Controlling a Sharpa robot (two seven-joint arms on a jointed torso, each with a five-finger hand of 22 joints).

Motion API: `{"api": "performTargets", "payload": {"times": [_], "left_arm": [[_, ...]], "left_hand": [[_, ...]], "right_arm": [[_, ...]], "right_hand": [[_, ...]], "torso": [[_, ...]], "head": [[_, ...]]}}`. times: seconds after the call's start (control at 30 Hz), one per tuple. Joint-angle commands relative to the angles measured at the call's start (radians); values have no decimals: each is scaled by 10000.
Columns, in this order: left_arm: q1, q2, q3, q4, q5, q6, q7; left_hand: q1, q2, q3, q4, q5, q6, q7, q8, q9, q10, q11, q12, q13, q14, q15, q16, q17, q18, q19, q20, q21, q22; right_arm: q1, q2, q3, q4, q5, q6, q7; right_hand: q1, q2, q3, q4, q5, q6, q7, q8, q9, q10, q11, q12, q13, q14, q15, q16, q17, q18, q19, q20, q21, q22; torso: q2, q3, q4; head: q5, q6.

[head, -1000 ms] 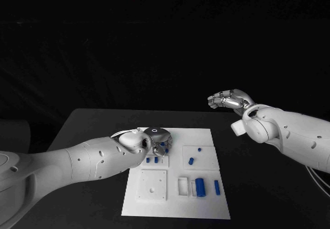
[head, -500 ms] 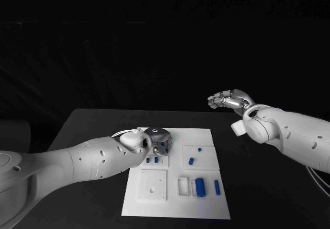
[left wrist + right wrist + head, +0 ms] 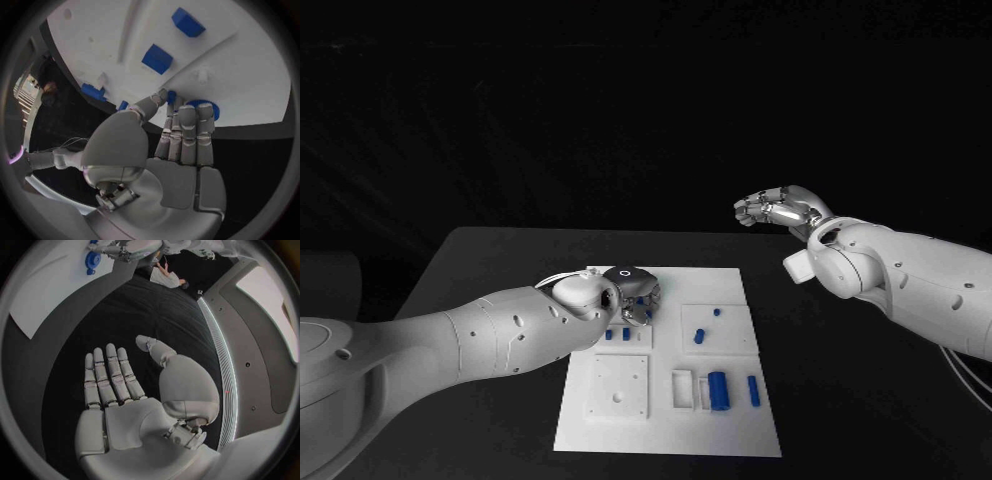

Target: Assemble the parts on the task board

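Observation:
The white task board (image 3: 733, 285) lies in the middle of the black table. My left hand (image 3: 625, 296) hovers low over its far left corner. In the left wrist view the thumb and fingertips are around a small blue part (image 3: 171, 96), not yet closed on it, with a round blue part (image 3: 205, 107) just behind the fingers. Two blue blocks (image 3: 157, 58) (image 3: 187, 22) sit in the board beyond. My right hand (image 3: 776, 208) is raised high off the table's far right side. Its palm (image 3: 119, 405) is empty, with the fingers straight and the thumb apart.
A large blue cylinder (image 3: 718, 390) and a thinner blue pin (image 3: 753, 391) lie at the board's near right. Small blue pieces (image 3: 702, 337) (image 3: 718, 313) sit mid-board, and two more (image 3: 617, 335) sit beside my left hand. A white square plate (image 3: 619, 387) lies at the near left.
My left hand's fingers have stayed still over the board's far left corner. The right hand has stayed still.

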Motion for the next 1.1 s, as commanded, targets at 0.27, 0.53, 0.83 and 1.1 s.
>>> {"api": "performTargets", "payload": {"times": [0.27, 0.53, 0.83, 1.1], "left_arm": [[-114, 11, -80, -37, 45, 731, -15], [-131, -27, -80, -4, 167, 734, 51], [-144, -54, -80, -28, 182, 324, 115], [-164, -137, -76, 1, 316, -429, 292]], "left_hand": [[9, 205, 37, -103, -27, 296, 26, 142, 11, 363, 15, 87, -6, 61, 26, 16, -61, 694, -6, -63, -32, 108], [83, 293, 69, -223, -20, 788, -161, 370, 88, 917, -94, 249, 54, 108, -76, 22, -120, 673, 15, -110, -54, 97], [111, 417, 85, -231, -11, 1164, -289, 512, 154, 1320, -240, 322, 92, 283, -220, 55, -172, 646, 122, -200, -60, 73], [77, 449, 66, -227, -12, 1214, -302, 501, 161, 1397, -274, 277, 83, 440, -258, 48, -215, 651, 272, -270, -43, 48]], "right_arm": [[-2, 5, 4, 22, -94, 67, 100], [-2, -1, 4, 19, -94, 55, 104], [-2, 9, 4, 29, -94, 45, 111], [-2, 1, 4, 41, -94, 43, 107]], "right_hand": [[-38, 12, -15, 48, 58, 95, 67, 46, -12, 75, -3, -30, -10, -33, -11, 60, -23, -117, 95, -7, -72, 19], [-41, 12, -18, 49, 58, 96, 67, 46, -13, 77, -3, -30, -11, -34, -11, 62, -27, -116, 98, -6, -77, 23], [-46, 12, -22, 51, 59, 98, 67, 48, -14, 79, -3, -29, -11, -33, -11, 66, -31, -116, 101, -5, -84, 28], [-47, 16, -23, 52, 61, 100, 66, 49, -14, 81, -5, -29, -11, -34, -12, 68, -36, -115, 105, -5, -90, 33]], "torso": [[-5, 5, 18], [-7, 3, 12], [-5, 15, 11], [-5, 24, 5]], "head": [[-29, -52], [-7, -78], [5, -72], [33, -12]]}}
